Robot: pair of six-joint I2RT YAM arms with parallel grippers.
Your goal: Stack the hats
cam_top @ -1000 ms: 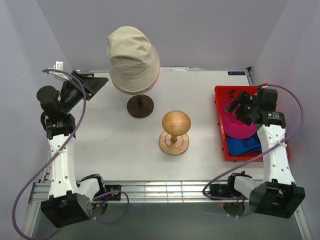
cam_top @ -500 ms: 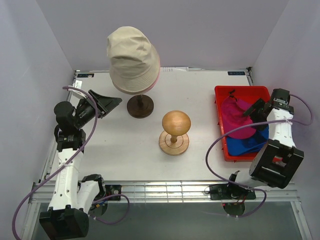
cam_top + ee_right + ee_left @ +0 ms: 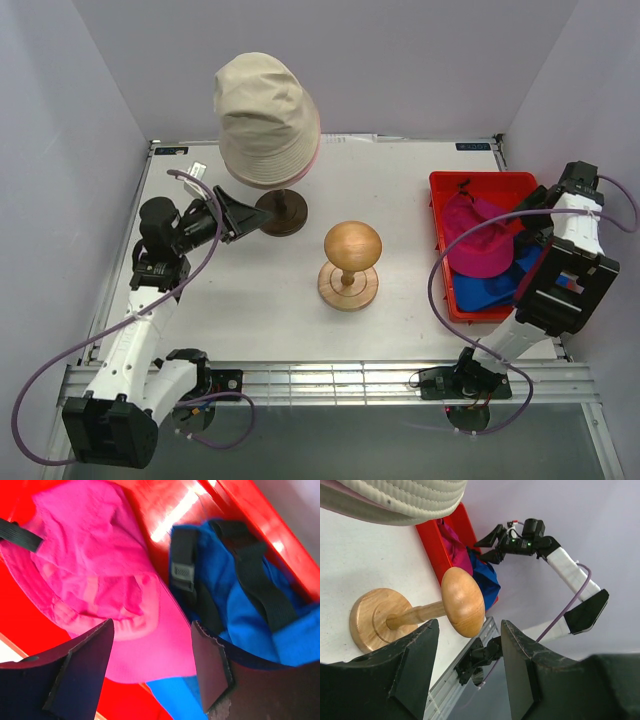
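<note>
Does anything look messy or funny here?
A little. The magenta cap lies crumpled in the red bin, flopped partly over the blue cap. The wooden head form stands bare, with no hat on it. Nothing looks spilled or broken.

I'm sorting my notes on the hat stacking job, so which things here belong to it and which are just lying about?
Belong to the job: beige fabric bucket hat, light pink bucket hat under it, magenta fabric cap, blue fabric cap, dark round wooden stand, red plastic tray.
Just lying about: tan egg-shaped wooden head form.
</note>
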